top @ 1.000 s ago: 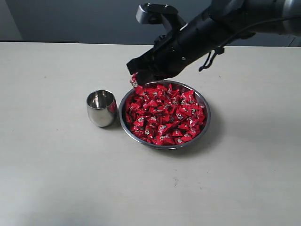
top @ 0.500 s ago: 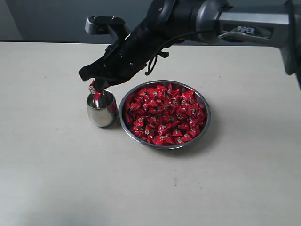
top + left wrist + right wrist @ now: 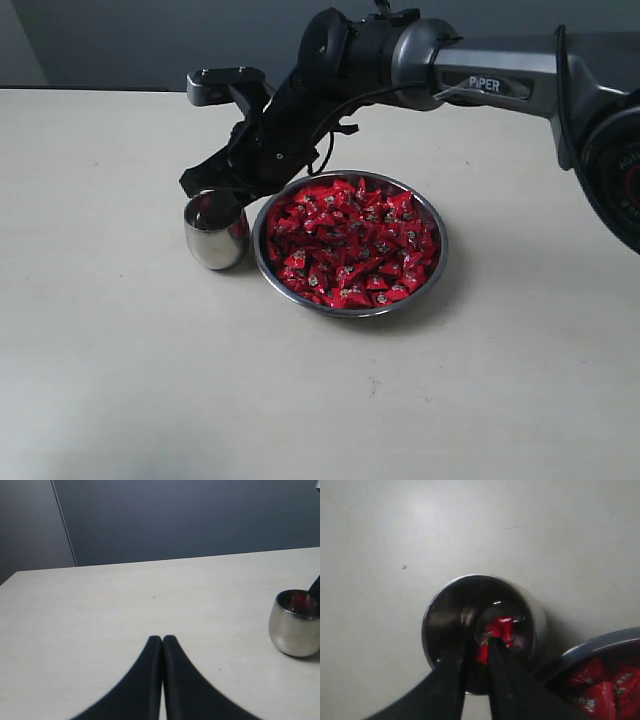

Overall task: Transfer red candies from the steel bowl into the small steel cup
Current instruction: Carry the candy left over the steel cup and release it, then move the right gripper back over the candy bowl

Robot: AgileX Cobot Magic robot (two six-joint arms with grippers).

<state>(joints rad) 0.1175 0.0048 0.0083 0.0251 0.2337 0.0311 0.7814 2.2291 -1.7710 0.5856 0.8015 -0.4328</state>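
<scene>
The small steel cup (image 3: 215,232) stands on the table just left of the steel bowl (image 3: 350,311), which is heaped with red candies (image 3: 350,240). My right gripper (image 3: 207,192) reaches across and dips its tips into the cup's mouth. In the right wrist view the right gripper (image 3: 479,647) is opening to let go of a red candy (image 3: 502,627) inside the cup (image 3: 440,600), with the bowl's rim (image 3: 600,645) beside it. My left gripper (image 3: 162,639) hovers over bare table, shut and empty, with the cup (image 3: 295,625) off to one side.
The pale table (image 3: 120,380) spreads around the cup and bowl. A dark wall (image 3: 150,40) runs behind its far edge. The right arm (image 3: 480,70) stretches over the back of the bowl.
My right gripper carried a red candy from the bowl's left rim over to the cup, then lowered it into the cup's mouth.
</scene>
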